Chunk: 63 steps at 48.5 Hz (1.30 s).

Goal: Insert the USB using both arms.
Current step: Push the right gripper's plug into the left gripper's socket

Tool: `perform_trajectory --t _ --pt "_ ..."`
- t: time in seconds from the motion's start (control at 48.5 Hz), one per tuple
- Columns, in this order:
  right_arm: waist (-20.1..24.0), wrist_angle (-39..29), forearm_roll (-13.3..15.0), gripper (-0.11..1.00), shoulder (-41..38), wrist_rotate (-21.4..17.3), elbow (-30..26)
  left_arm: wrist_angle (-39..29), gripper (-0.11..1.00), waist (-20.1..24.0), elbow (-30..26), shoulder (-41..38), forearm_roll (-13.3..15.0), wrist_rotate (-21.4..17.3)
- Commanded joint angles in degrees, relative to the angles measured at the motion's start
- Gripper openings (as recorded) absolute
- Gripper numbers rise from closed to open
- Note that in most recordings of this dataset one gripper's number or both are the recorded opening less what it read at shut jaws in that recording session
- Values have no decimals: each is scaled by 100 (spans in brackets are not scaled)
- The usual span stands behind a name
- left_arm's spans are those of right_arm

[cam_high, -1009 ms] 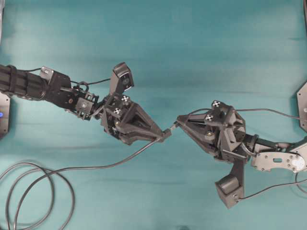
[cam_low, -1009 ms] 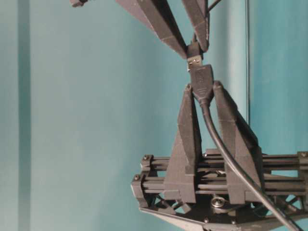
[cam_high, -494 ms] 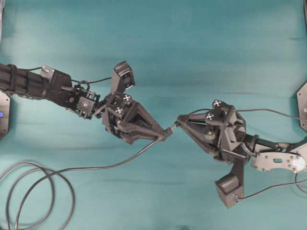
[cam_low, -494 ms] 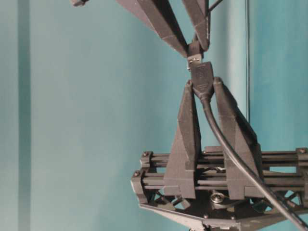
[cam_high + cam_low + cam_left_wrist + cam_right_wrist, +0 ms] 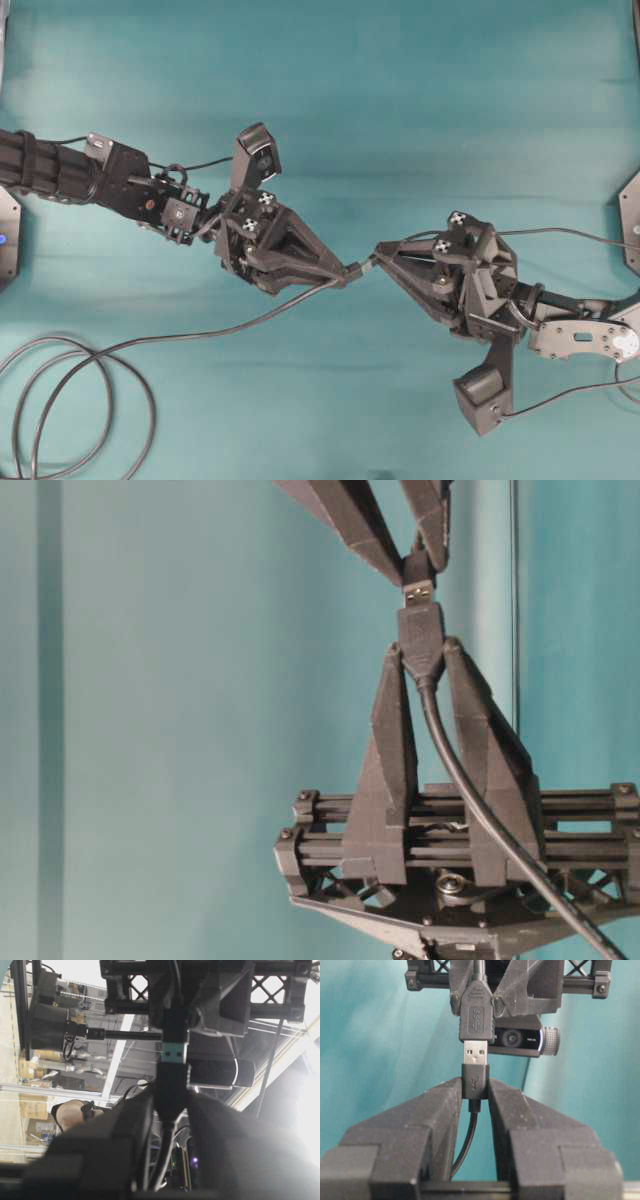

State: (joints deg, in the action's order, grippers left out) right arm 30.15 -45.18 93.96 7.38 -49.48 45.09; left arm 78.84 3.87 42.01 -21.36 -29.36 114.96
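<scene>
Socket now nearer USB, silvery tip partly hidden; left hand gripping socket, right hand gripping USB.

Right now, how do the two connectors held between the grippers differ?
The USB plug in the right gripper has a bare silvery metal tip; the socket end in the left gripper is all dark moulded plastic. The plug body is shorter and trails a thin cable; the socket end is longer, on a thicker cable. Both are clamped in shut jaws, tip to mouth, roughly in line.
</scene>
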Motion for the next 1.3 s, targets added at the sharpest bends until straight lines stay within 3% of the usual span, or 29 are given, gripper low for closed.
perform_trajectory --t 0.0,0.494,0.783,1.277 --pt "70 9 53 21 44 -9 -70 -18 21 97 -149 220 26 26" --pt "70 -35 53 21 44 -35 -70 -527 21 202 -193 185 18 9" --pt "62 -79 44 21 44 -237 -18 -1248 21 343 -176 343 26 -369" --pt "35 -70 53 21 44 -255 62 -1336 21 290 -633 281 26 -448"
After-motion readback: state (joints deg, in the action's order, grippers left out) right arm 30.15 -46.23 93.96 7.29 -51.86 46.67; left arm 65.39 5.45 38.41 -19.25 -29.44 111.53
